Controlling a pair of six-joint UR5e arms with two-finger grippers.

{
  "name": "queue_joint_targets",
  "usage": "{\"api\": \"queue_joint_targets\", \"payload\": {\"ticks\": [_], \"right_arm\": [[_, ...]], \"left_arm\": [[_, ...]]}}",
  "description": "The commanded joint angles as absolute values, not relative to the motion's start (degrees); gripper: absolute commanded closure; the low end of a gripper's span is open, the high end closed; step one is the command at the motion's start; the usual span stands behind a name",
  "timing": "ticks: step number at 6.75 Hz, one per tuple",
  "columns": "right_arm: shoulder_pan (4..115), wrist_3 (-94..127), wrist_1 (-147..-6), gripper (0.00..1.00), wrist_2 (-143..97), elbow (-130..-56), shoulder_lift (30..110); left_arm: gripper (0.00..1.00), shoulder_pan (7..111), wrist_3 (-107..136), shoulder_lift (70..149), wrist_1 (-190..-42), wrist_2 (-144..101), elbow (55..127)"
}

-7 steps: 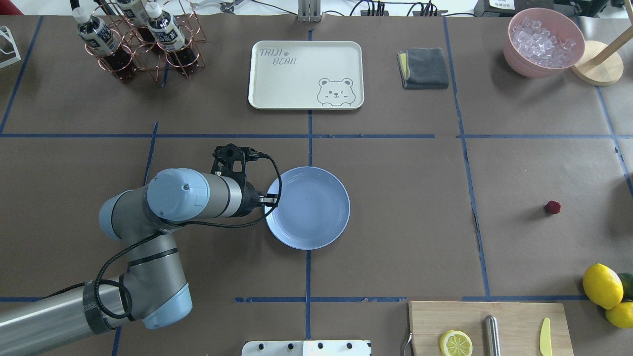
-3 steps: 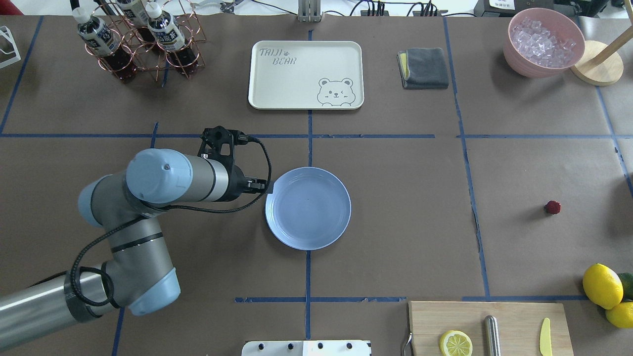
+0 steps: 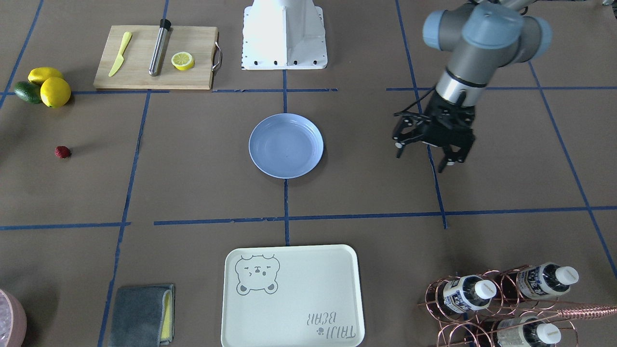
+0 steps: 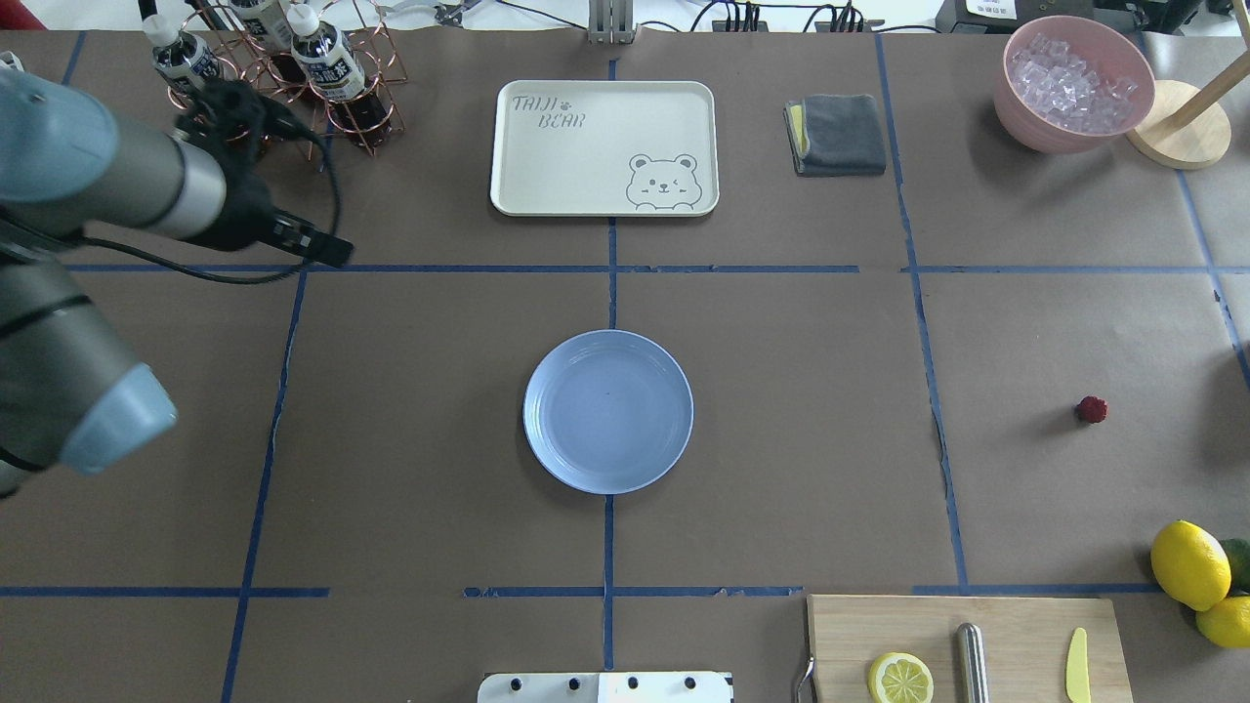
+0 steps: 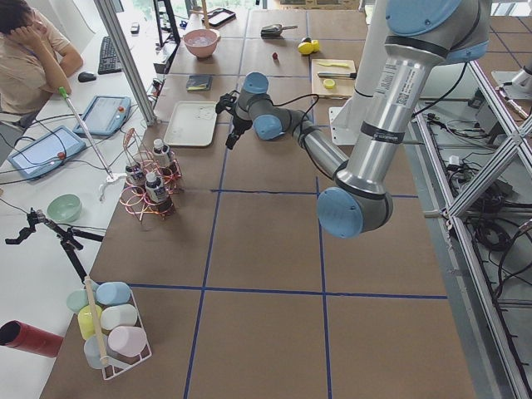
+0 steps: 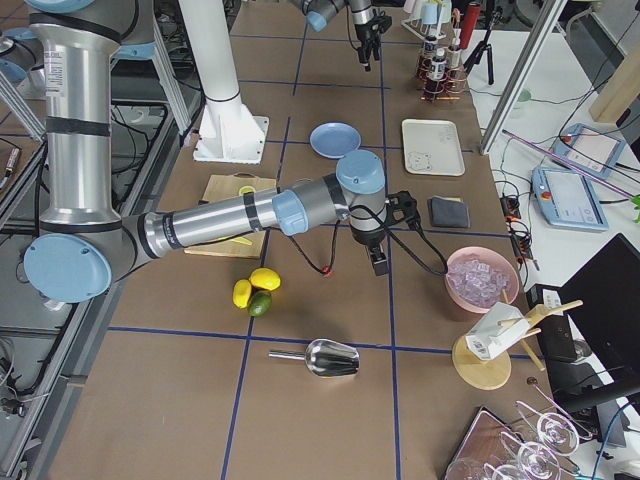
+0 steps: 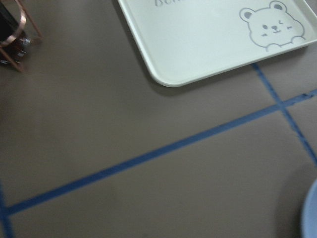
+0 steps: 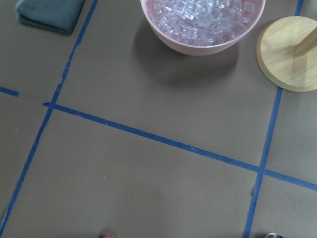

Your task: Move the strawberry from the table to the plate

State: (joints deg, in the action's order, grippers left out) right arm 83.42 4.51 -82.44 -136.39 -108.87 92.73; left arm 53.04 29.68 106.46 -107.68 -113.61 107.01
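The right gripper (image 6: 379, 264) was seen only in the side view from the robot's right, small and dark below the near arm's wrist, so it could not be told whether its fingers were apart or together. In the right wrist view the strawberry (image 4: 1091, 409) was reduced to a red sliver at the bottom edge, and the bowl of ice (image 8: 203, 22) was cut off at the top. In the slightly blurred left wrist view only a pale corner of the plate (image 4: 607, 410) was caught at the lower right, and the bear-print tray (image 7: 213, 34) was cropped at the top. The left arm's forearm was stretched toward the bottle rack (image 3: 501, 308), with the left gripper (image 3: 426, 159) pointed down over the table (image 4: 781, 439), its fingers spread wide with nothing between them, well apart from the plate. In the right side view the right arm was held high above the table, with its gripper hung near the strawberry. The strawberry was seen lying on the brown paper at the robot's right, well apart from the plate and near the lemons (image 4: 1189, 564).
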Motion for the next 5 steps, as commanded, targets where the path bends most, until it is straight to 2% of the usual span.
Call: {"api": "queue_joint_targets", "payload": {"ticks": [1, 2, 3, 5], "right_arm": [[82.2, 4.6, -82.4, 0.00, -141.6, -110.0, 92.6], [80.8, 4.5, -82.4, 0.00, -141.8, -110.5, 92.2], [80.3, 4.6, -82.4, 0.00, -141.9, -110.7, 92.3], [76.6, 11.0, -82.4, 0.00, -141.2, -113.7, 93.0]], "left_arm": [[0.00, 74.3, 4.6, 100.1, -101.0, -125.6, 101.8], [0.00, 80.1, -4.1, 100.2, -91.5, -127.9, 97.2], [0.00, 85.4, -7.9, 99.3, -89.1, -127.8, 93.7], [0.00, 92.4, -13.9, 92.1, -89.2, -128.3, 93.3]]}}
